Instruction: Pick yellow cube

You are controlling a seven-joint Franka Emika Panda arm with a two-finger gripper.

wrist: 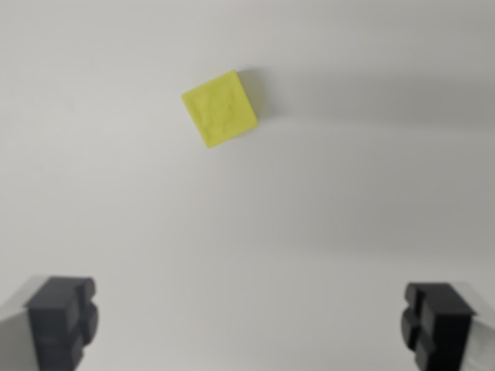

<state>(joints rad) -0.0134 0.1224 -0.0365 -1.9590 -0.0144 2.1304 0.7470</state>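
Note:
A small yellow cube [220,108] lies on a plain white surface in the upper middle of the wrist view, turned slightly askew. My gripper [249,325] is open, its two dark fingertips at the bottom corners, one at the wrist view's left [63,318] and one at the wrist view's right [438,323]. The cube sits well above the fingertips in the picture, a little left of the midline between them. Nothing is between the fingers.
The white surface [348,216] fills the whole view, with a soft shadow band running right of the cube.

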